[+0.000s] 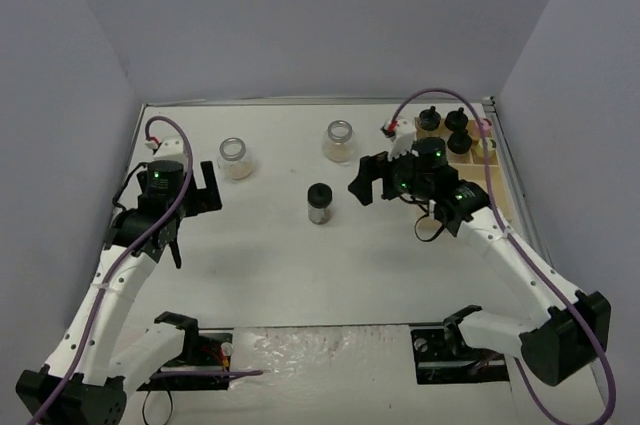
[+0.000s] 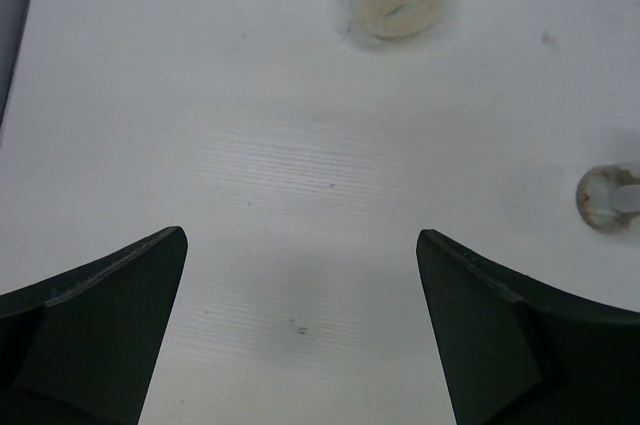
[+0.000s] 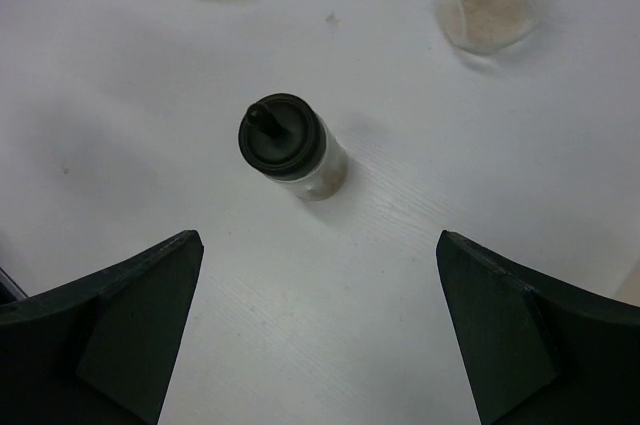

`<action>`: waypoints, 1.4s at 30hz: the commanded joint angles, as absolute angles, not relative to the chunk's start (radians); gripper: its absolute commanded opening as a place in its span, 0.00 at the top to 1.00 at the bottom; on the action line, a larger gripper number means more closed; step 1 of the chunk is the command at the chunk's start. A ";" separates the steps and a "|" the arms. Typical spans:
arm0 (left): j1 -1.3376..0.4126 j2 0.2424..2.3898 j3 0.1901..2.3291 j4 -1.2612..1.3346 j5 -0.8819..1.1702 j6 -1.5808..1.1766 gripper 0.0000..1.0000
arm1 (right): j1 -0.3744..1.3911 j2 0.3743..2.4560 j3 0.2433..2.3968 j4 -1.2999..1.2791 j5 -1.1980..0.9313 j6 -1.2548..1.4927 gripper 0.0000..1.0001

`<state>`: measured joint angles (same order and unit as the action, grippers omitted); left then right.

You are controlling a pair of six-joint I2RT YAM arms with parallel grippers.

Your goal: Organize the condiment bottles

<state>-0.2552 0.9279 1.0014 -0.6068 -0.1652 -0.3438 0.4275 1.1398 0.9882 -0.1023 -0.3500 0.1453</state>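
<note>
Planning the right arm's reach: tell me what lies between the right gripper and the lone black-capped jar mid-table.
Only bare white table lies between the open right gripper and the black-capped jar, as the right wrist view shows.

A white table (image 1: 300, 275) had tall gray walls (image 1: 300, 15) at the back and on both sides. A pale wooden tray (image 1: 498, 185) sat on it, far back on the right, close to the wall.

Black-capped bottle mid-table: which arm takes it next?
Likely right: its open jaws face the black-capped bottle, roughly centred in its wrist view, with the tray on that side. The left arm faces a silver-rimmed jar.
</note>
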 commanded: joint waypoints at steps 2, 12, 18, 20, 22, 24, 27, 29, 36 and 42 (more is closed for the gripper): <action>-0.152 0.794 0.934 -0.551 -0.123 -0.332 0.03 | 0.579 1.315 0.995 0.146 -0.263 -0.007 0.00; -0.150 0.766 0.910 -0.557 -0.251 -0.299 0.03 | 0.633 1.543 0.985 0.355 -0.267 -0.079 0.00; -0.150 0.799 0.914 -0.549 -0.226 -0.296 0.03 | 0.655 1.628 1.017 0.368 -0.276 -0.119 0.00; -0.150 0.797 0.915 -0.548 -0.226 -0.296 0.03 | 0.659 1.648 1.020 0.378 -0.276 -0.122 0.00; -0.150 0.793 0.913 -0.546 -0.227 -0.295 0.03 | 0.664 1.659 1.024 0.392 -0.275 -0.124 0.01; -0.150 0.791 0.912 -0.545 -0.229 -0.293 0.03 | 0.665 1.682 1.034 0.399 -0.272 -0.124 0.05; -0.150 0.792 0.912 -0.546 -0.230 -0.293 0.03 | 0.666 1.712 1.042 0.407 -0.265 -0.124 0.13; -0.150 0.795 0.913 -0.546 -0.229 -0.293 0.03 | 0.666 1.717 1.042 0.417 -0.261 -0.124 0.20; -0.150 0.800 0.913 -0.545 -0.224 -0.292 0.03 | 0.667 1.709 1.035 0.431 -0.213 -0.125 0.68; -0.150 0.795 0.911 -0.545 -0.215 -0.295 0.03 | 0.629 1.574 1.014 0.411 -0.117 -0.112 1.00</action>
